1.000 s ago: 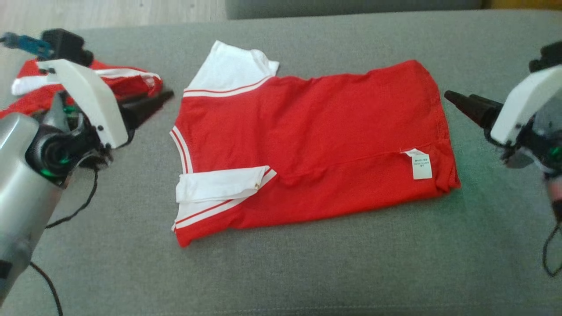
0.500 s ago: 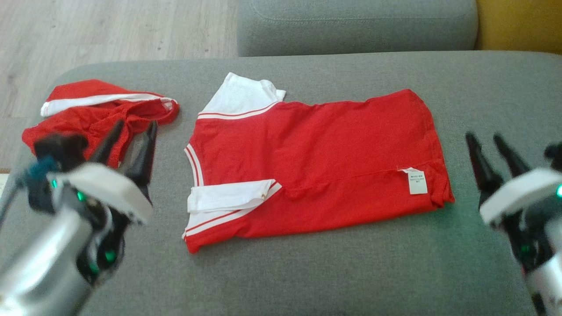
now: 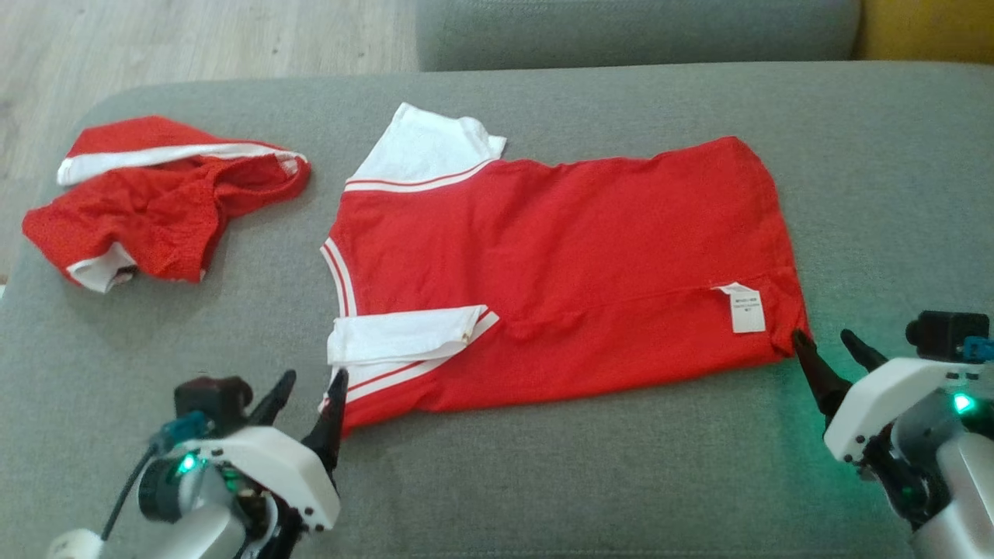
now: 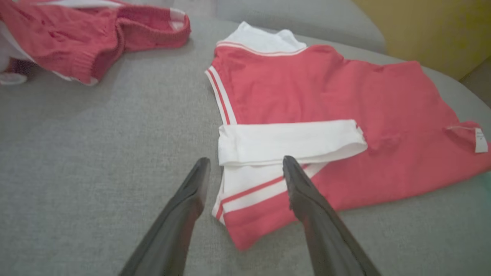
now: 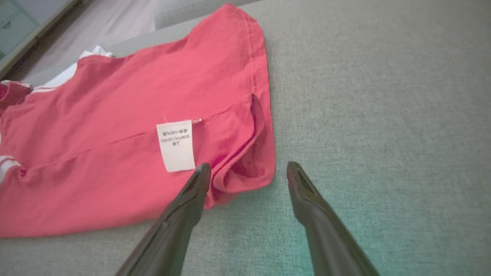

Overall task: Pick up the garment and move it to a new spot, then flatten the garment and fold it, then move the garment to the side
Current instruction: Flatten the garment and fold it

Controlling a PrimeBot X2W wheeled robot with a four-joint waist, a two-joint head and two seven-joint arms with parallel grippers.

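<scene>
Wide apart, holding nothing: left fingers (image 3: 330, 423) astride shoulder corner of red-and-white T-shirt (image 3: 559, 256), right fingers (image 3: 815, 376) astride its hem corner, on grey sofa (image 3: 543, 481).

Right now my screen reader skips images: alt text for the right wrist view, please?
A red cloth shirt with a white care label lies flat on a grey fabric cushion; the open right hand frames its hem corner.

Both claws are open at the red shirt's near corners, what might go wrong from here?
The red shirt is folded over along its near edge, so the left claw or right claw may pinch just the top layer and undo the fold. The loose white sleeve near the left claw could flip open when lifted. Either claw might dig into the soft grey cushion.
</scene>
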